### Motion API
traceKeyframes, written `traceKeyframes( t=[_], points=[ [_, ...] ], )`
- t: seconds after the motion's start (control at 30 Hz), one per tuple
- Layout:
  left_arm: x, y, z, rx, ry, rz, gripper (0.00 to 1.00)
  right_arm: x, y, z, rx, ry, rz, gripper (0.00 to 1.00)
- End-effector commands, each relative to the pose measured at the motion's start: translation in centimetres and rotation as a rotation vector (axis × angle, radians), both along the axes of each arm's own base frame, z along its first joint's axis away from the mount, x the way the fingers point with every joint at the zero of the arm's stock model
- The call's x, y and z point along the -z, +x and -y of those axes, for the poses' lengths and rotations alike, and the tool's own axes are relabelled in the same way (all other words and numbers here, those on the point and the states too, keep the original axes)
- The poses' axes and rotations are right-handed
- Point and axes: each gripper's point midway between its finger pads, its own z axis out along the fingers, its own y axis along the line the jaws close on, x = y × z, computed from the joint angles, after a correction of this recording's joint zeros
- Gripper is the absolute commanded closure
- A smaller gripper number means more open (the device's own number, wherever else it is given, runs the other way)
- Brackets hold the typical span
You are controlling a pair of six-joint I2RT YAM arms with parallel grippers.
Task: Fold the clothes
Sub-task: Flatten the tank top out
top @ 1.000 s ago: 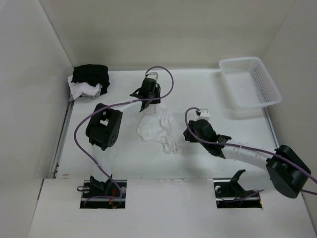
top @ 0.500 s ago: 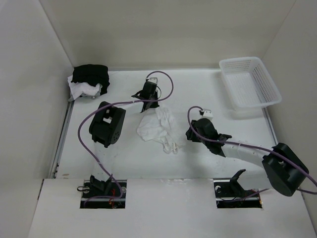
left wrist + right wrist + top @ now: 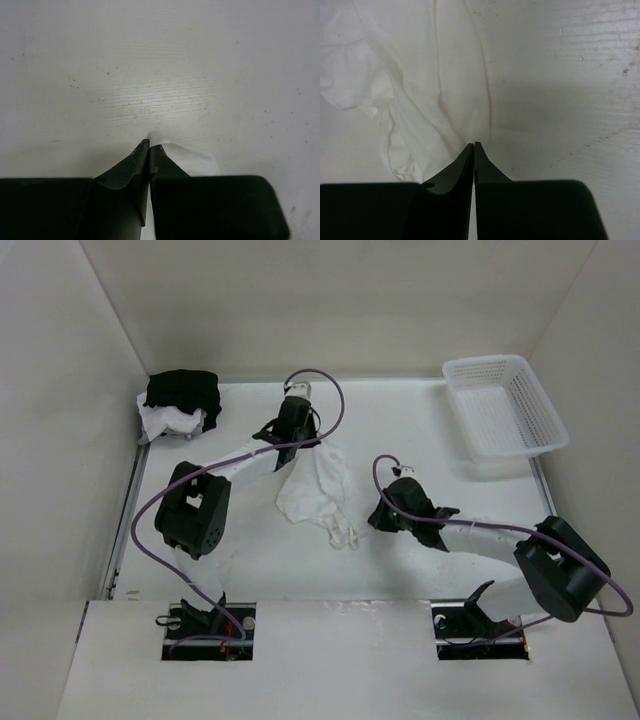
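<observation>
Black and white clothes (image 3: 180,402) sat heaped in the far left corner of the counter (image 3: 460,485). The left pincer (image 3: 150,145) was clamped on the far corner of the white garment (image 3: 315,490), whose length ran from there toward the near edge. The right pincer (image 3: 473,146), jaws together, lay at its right hem, nearer the loose end. Whether it held cloth could not be told.

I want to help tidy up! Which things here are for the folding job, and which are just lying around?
For the job:
- white garment in the middle
- black-and-white clothes pile in the far left corner

Just lying about:
- white basket, far right
</observation>
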Motion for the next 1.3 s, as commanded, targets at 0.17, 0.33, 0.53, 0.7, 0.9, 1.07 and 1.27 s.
traceKeyframes(
  t=[0.17, 0.33, 0.53, 0.7, 0.9, 1.07, 1.27],
  points=[
    [-7.9, 0.6, -1.1, -0.067, -0.143, 0.145, 1.0, -11.6, 7.4, -3.0, 0.027, 0.157, 0.285, 1.0],
    [-19.3, 2.5, -2.0, -0.076, -0.262, 0.322, 1.0, -24.8, 11.7, -2.9, 0.022, 0.154, 0.546, 1.0],
    [-31.6, -2.3, -7.4, -0.155, -0.409, 0.545, 0.99, -34.1, 11.9, -0.1, 0.083, 0.058, 0.759, 0.98],
    [-25.3, -7.4, -10.5, -0.269, -0.457, 0.502, 0.95, -27.2, 10.5, 0.7, 0.086, 0.042, 0.665, 0.91],
    [-7.0, -12.5, -11.7, -0.371, -0.524, 0.227, 0.83, -18.2, 10.8, 4.7, 0.209, 0.022, 0.506, 0.53],
    [1.3, -16.4, -14.2, -0.455, -0.532, 0.091, 0.67, -11.8, 7.1, 2.2, 0.102, 0.004, 0.371, 0.49],
    [3.7, -18.2, -17.1, -0.541, -0.493, 0.062, 0.65, -5.2, 3.9, 2.3, 0.107, -0.039, 0.213, 0.52]
  ],
)
